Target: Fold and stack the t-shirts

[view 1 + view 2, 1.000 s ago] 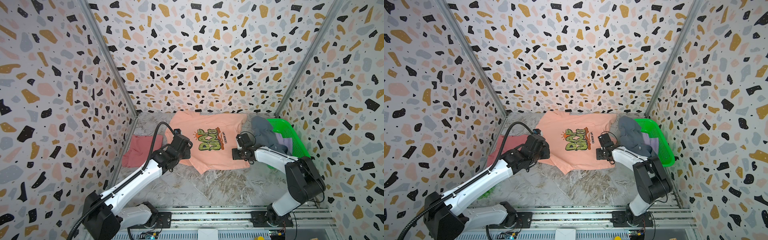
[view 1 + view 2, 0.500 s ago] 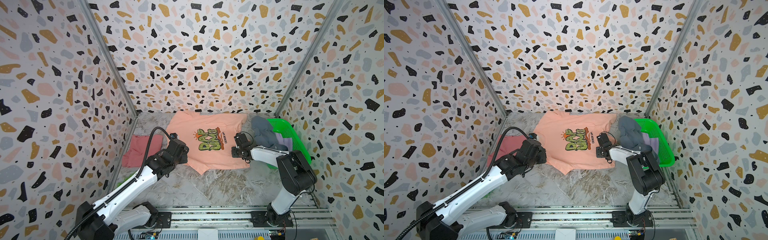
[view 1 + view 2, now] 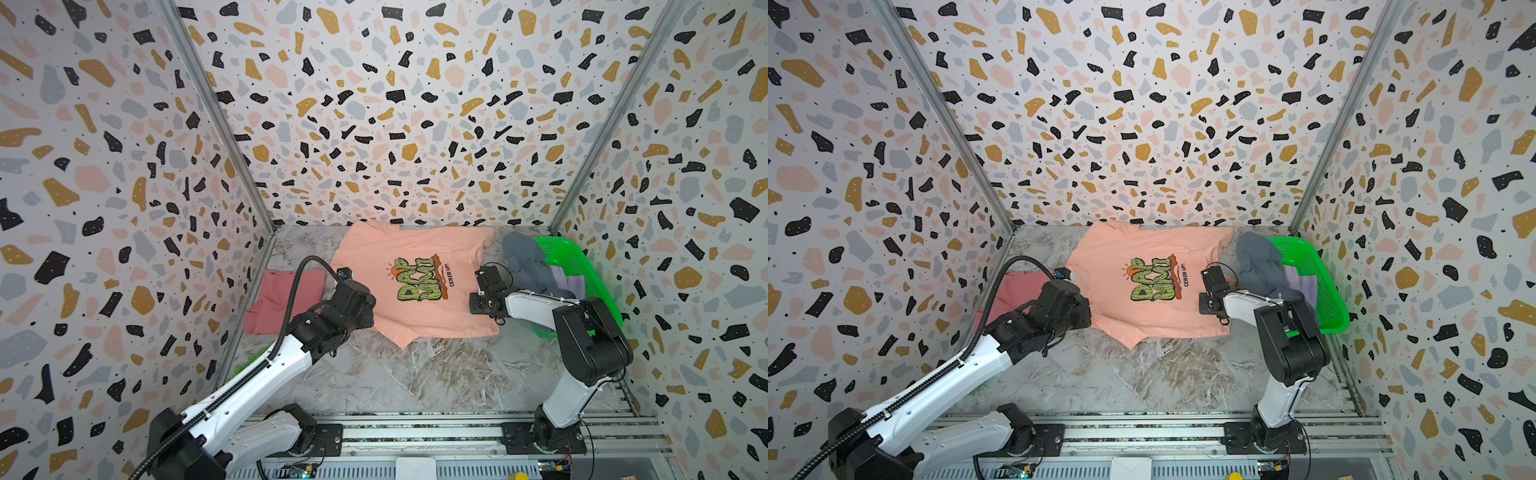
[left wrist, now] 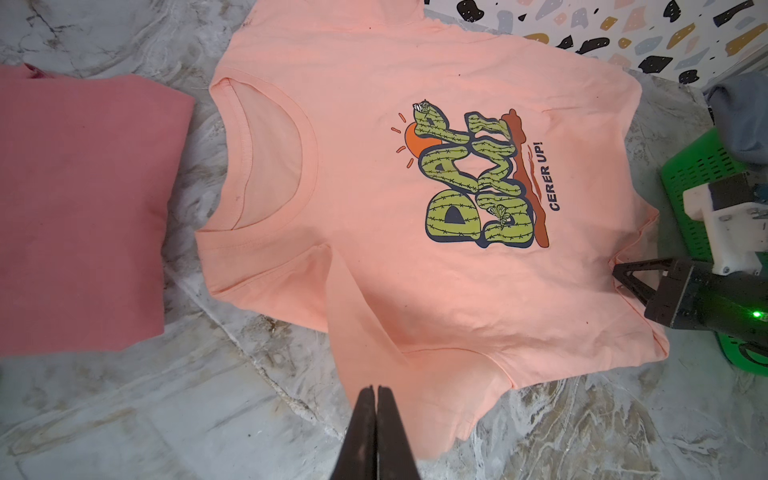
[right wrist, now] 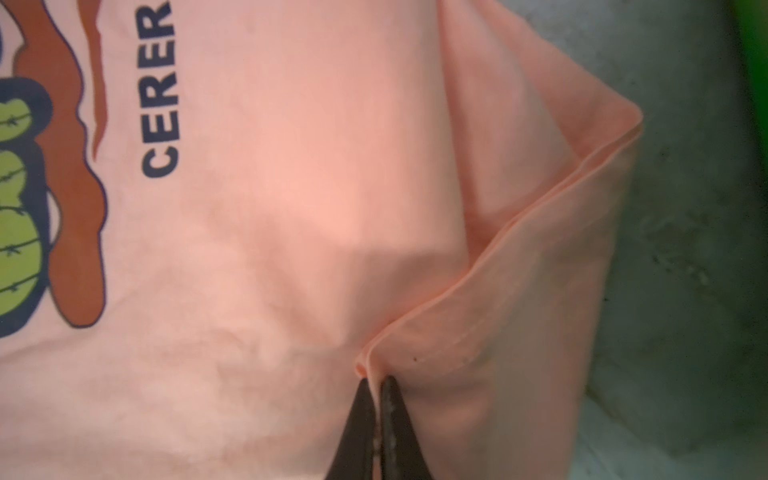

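The peach-orange t-shirt (image 3: pixel 415 286) with the cartoon print lies spread flat at the back of the table, collar to the left. My right gripper (image 5: pixel 376 380) is shut on a raised fold of its hem, at the shirt's right edge (image 3: pixel 1214 291). My left gripper (image 4: pixel 377 390) is shut with nothing showing between its fingers, its tips over the near sleeve (image 4: pixel 436 386). A folded rose-red t-shirt (image 3: pixel 286 299) lies by the left wall. The blue-grey t-shirt (image 3: pixel 523 262) and the lavender one (image 3: pixel 569 284) are draped over the basket.
The green perforated basket (image 3: pixel 582 266) stands in the back right corner against the wall. Something small and green (image 3: pixel 249 361) lies by the left wall near the front. The patterned walls close in on three sides, and a metal rail (image 3: pixel 415 432) runs along the front.
My right gripper has closed on the peach shirt's hem. My left arm has drawn back a little toward the front left, still shut.
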Motion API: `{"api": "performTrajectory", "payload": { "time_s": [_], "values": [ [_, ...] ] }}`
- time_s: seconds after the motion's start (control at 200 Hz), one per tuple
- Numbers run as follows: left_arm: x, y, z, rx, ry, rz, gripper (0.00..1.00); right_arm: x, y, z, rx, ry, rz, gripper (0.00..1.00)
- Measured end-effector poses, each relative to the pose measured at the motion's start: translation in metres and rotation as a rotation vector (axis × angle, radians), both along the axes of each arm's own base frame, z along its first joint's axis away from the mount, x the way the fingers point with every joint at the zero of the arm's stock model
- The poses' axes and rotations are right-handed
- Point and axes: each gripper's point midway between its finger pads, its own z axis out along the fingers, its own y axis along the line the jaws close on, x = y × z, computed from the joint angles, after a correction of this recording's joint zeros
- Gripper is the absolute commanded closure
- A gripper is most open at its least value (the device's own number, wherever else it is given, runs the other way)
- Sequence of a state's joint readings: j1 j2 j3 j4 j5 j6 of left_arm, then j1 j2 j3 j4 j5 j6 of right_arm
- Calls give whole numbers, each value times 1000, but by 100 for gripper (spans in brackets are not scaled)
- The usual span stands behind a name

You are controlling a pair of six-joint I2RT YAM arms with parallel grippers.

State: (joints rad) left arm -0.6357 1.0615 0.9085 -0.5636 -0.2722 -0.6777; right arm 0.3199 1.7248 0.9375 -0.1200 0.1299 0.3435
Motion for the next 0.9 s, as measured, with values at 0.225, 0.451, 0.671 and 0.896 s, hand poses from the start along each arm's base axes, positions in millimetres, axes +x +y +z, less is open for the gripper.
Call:
{"api": "performTrajectory", "payload": {
  "time_s": [0.225,0.451,0.671,0.896],
  "values": [
    [-1,4,11,-31,-32,24,100,17,-39,77,203,-154,-79,100],
    [-3,15,96,-136,-257,47,100,23,-48,216,310,-410,-55,100],
    [-31,59,265,-286,-663,125,100,4,-39,405,356,-809,67,100],
    [-11,25,233,-258,-553,27,70,-10,-39,422,354,-864,88,100]
  ]
}}
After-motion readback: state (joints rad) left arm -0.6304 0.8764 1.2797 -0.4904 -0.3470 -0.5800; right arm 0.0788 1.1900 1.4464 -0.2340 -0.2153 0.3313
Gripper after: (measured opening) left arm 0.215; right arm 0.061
